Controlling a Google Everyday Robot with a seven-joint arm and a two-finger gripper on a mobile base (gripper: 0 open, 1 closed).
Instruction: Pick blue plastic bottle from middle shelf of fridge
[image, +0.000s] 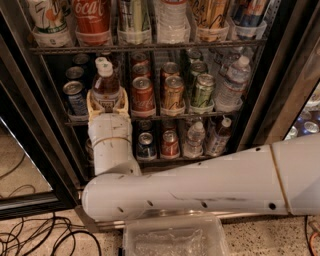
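Cream-coloured fingers (91, 103) of the gripper (107, 101) close on the lower half of the brown plastic bottle (105, 82), at the left end of the middle shelf (200, 116).

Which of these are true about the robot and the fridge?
1. The gripper has its fingers on either side of the brown plastic bottle at the middle shelf. True.
2. The bottle's cap is red. False: it is white.
3. A red Coca-Cola can stands beside the bottle on the same shelf. True.
4. The fridge is shut, with the arm waiting outside. False: it is open and the arm reaches in.
5. A water bottle stands on the middle shelf too. True.
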